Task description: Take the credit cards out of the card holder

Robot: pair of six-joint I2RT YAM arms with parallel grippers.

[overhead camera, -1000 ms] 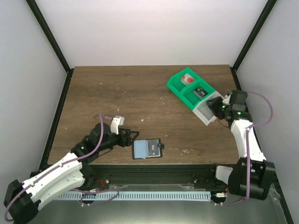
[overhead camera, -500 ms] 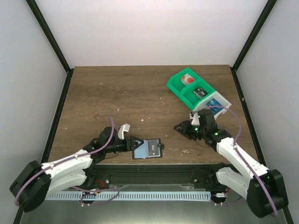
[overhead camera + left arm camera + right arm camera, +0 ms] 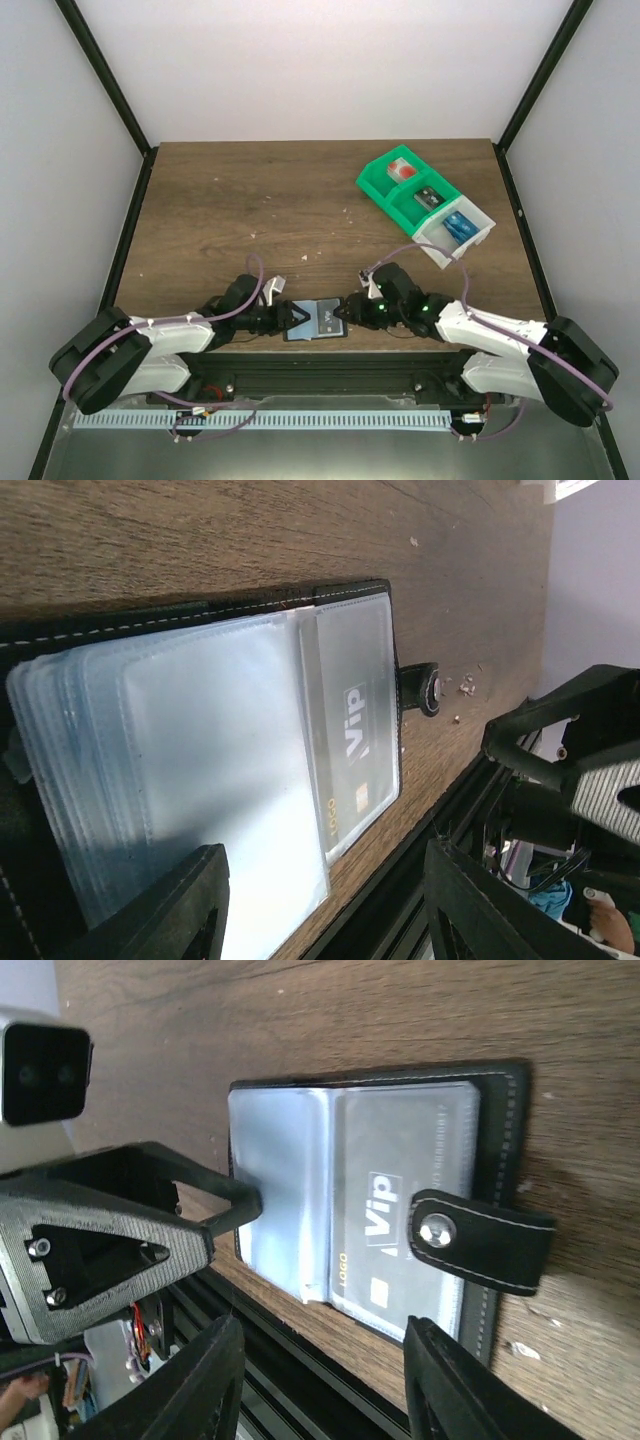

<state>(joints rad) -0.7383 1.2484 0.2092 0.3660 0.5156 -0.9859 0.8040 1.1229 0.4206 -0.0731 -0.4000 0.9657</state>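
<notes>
At the near edge, the card holder (image 3: 320, 322) lies open, lengthwise left-right, tab (image 3: 480, 1240) rightward; left tool (image 3: 293, 318) and right tool (image 3: 347, 310) released.

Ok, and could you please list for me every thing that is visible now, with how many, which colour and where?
table: one, brown wood, under everything.
card holder: one, pale blue-grey with black edging, lying open near the front edge, in the middle.
card: one seen, greyish with "Vip" print, inside a clear sleeve of the card holder.
bin: one, green with a white end, far right of the table.
red thing: one, in the bin's far green compartment.
black thing: one, in the middle compartment.
blue cards: count unclear, in the white end compartment.
left pincer: one, black, open, at the card holder's left edge.
right pincer: one, black, open, at its right edge.
</notes>
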